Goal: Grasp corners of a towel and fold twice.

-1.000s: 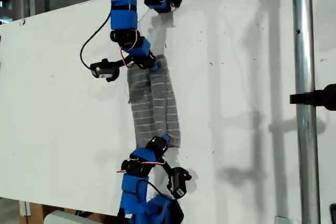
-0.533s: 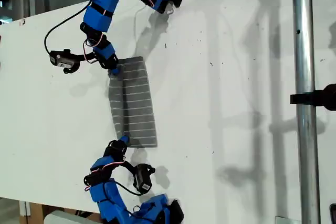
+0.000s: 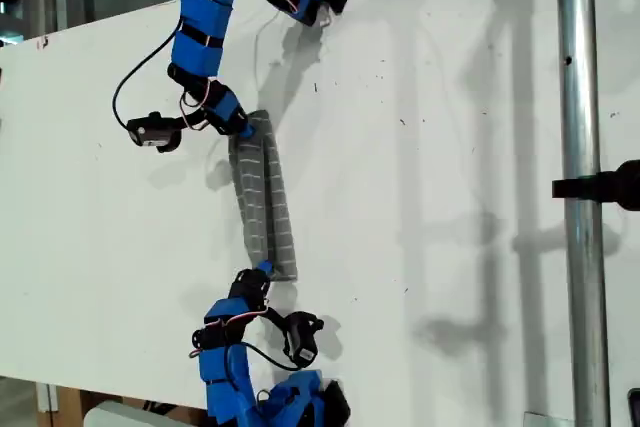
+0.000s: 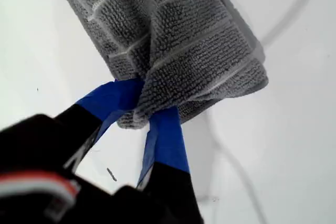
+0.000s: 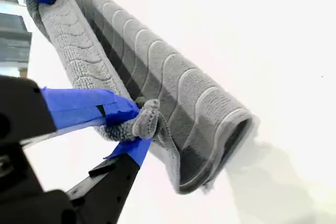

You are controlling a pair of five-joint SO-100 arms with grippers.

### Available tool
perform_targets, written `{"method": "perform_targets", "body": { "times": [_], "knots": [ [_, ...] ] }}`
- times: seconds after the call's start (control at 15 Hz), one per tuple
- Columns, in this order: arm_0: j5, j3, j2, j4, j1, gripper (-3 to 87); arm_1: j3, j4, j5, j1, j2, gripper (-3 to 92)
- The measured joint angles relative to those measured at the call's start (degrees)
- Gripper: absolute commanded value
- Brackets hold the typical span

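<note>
We grip the towel (image 3: 264, 199) at both ends: my first gripper (image 4: 140, 109) pinches one end, my second gripper (image 5: 137, 123) the other. It sags between them above the white table (image 3: 450, 197).

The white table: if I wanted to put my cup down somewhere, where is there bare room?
The table is bare between the towel and the metal pole, and on the exterior view's left of the towel. It is crowded at the towel's two ends, where both blue arms grip it.

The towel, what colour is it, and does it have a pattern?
Grey towel with thin pale stripes; clearest in the first wrist view.
</note>
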Motion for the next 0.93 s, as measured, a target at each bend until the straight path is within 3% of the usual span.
{"method": "perform_targets", "body": {
  "times": [0.27,0.4,0.53,0.67,0.93],
  "knots": [
    [-2.90,2.46,-5.27,-5.89,1.41,-0.7,-0.44,0.62,0.09,0.35,-9.84,-0.2],
    [-3.34,2.29,-10.37,-6.50,1.41,5.1,-4.13,0.79,0.09,1.23,-16.17,0.2],
    [-4.22,2.11,-11.60,-5.80,1.41,14.1,-5.45,0.70,0.26,2.02,-16.87,21.8],
    [-4.75,2.11,-10.46,-1.58,1.32,22.5,-5.45,2.99,0.88,3.69,-15.47,28.5],
    [-4.22,-0.35,5.19,12.13,1.23,22.7,-4.48,12.13,2.37,5.80,-1.85,30.7]
  ]
}}
